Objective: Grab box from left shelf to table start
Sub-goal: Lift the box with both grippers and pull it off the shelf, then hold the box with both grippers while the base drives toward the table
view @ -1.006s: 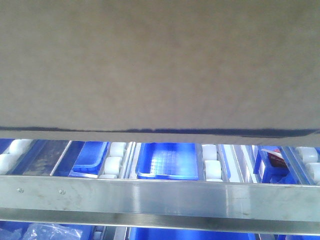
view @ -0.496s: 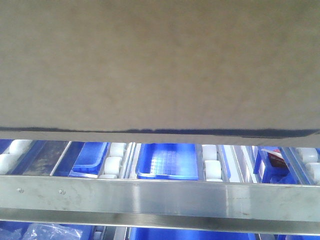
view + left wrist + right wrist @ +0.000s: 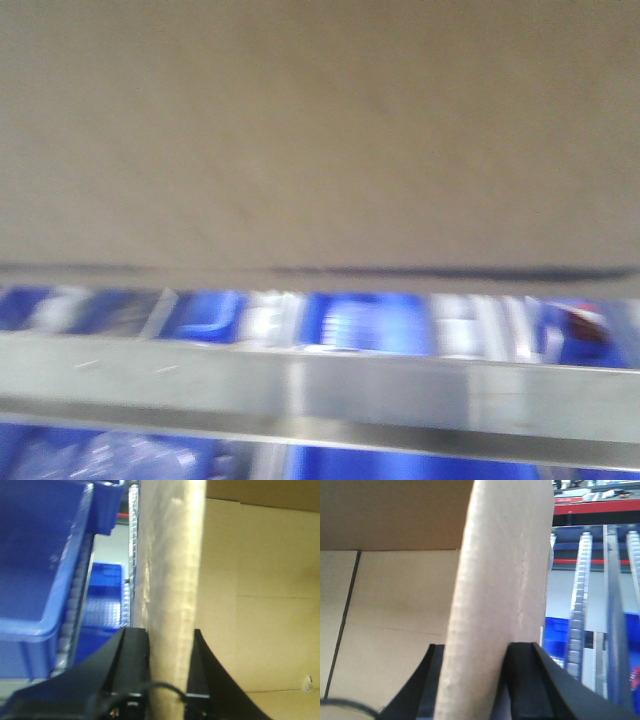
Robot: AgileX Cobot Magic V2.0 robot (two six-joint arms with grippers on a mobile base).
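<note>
Front view close behind the box (image 3: pixel 320 130), toward the left shelf (image 3: pixel 330 388); wrist views along its opposite walls

Blue bins (image 3: pixel 35 555) beside roller tracks (image 3: pixel 578 610)

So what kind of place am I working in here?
Probably a warehouse or factory stockroom: blue plastic bins sit among roller tracks behind a metal shelf rail, and the load is a cardboard box.

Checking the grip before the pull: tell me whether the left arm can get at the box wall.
Probably yes: the fingers of the left gripper sit either side of the box wall, one inside, one outside. The blue bin alongside leaves room.
</note>
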